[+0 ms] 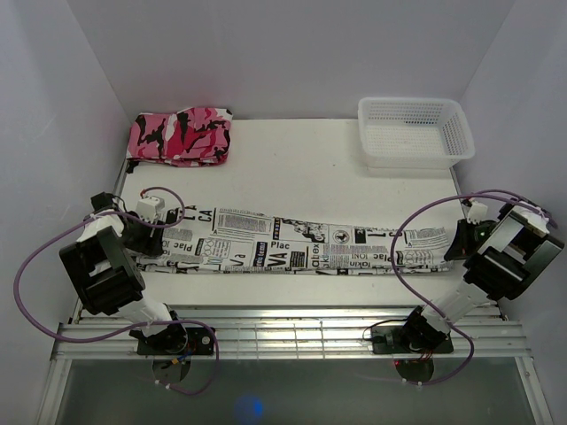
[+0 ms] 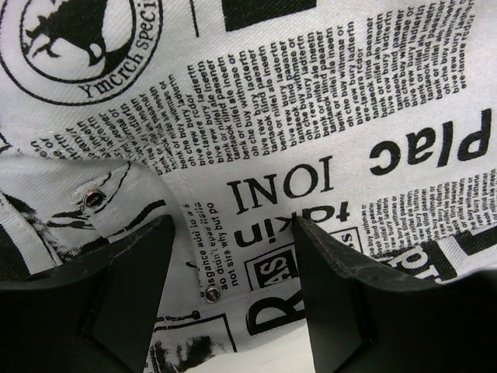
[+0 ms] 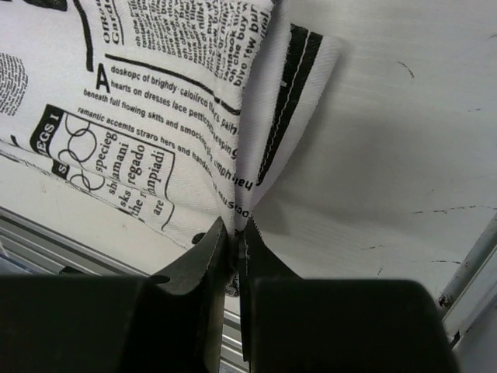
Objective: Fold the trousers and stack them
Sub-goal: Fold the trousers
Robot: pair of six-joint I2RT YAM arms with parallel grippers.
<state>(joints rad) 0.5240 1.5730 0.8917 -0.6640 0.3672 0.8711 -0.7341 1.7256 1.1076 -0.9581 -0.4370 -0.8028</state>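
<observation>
Left wrist, trousers (image 2: pixel 311 116) printed "plac", "IONI", left pincer (image 2: pixel 233 233) spread wide, right pincer (image 3: pixel 235 229) clenched on trousers

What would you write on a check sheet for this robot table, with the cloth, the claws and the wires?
Surface: white table, faint scuffs near its right edge.
Job's things: trousers stretched out long, left to right, across the front.
Clutter: camo garment folded at the back left; basket at the back right, looks empty.
Grippers: left gripper open, down at the waist end; right gripper shut on the leg hem.
Cables: purple cables loop off both arms; the right one crosses over the leg end in the top view.
Surroundings: plain white walls on three sides; metal rail in front.
</observation>
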